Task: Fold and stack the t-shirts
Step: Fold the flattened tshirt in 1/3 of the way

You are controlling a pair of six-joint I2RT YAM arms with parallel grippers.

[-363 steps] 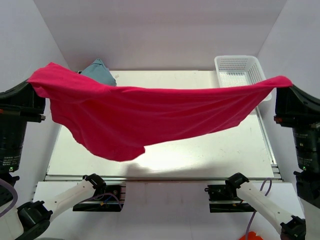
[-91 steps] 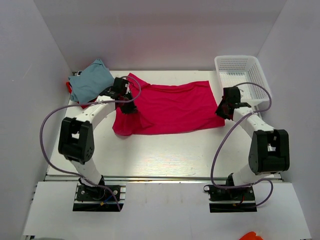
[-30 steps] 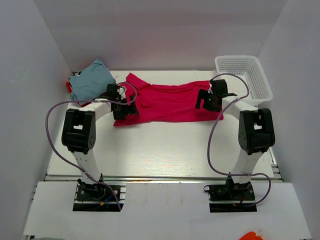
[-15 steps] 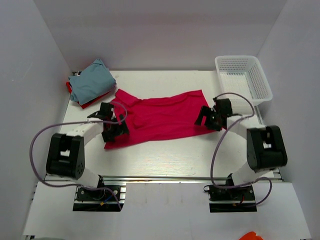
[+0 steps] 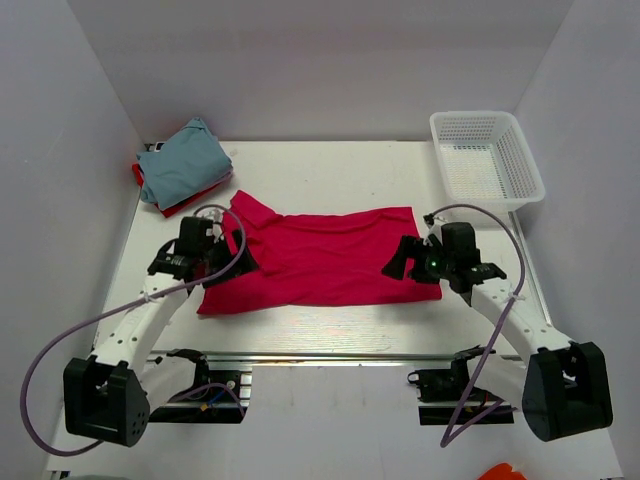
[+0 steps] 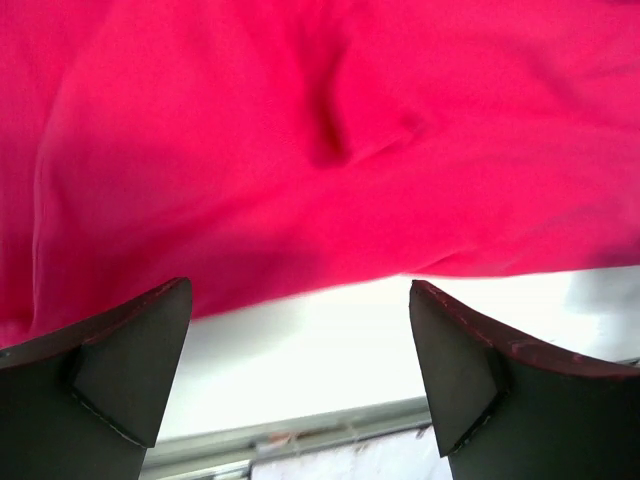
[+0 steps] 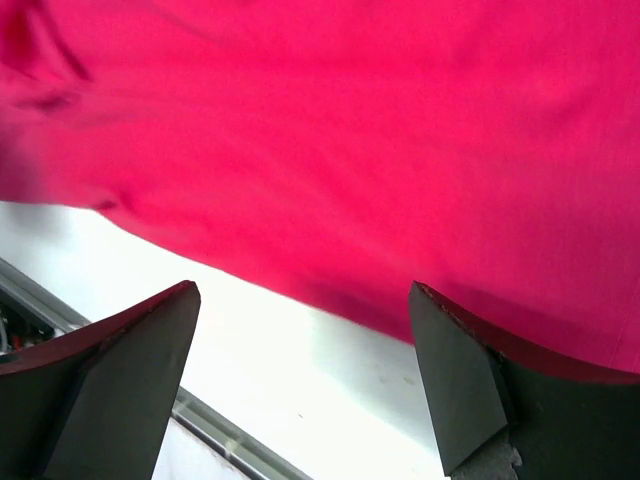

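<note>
The magenta-pink t-shirt lies spread flat across the middle of the table, its long side running left to right. My left gripper hangs open over the shirt's near left corner. My right gripper is open over the near right corner. In the left wrist view the pink cloth fills the top, with only white table between the dark fingers. The right wrist view shows the same: the shirt's hem above bare table, fingers wide apart. A light blue-grey t-shirt lies on a red one at the back left.
A white mesh basket stands at the back right corner. White walls close in the left, right and back sides. The table's metal front rail runs just below the shirt's near edge. Purple cables loop beside both arms.
Both arms have drawn back toward the near edge. The pink shirt has come with them and now lies nearer the front, flatter and more spread out.
</note>
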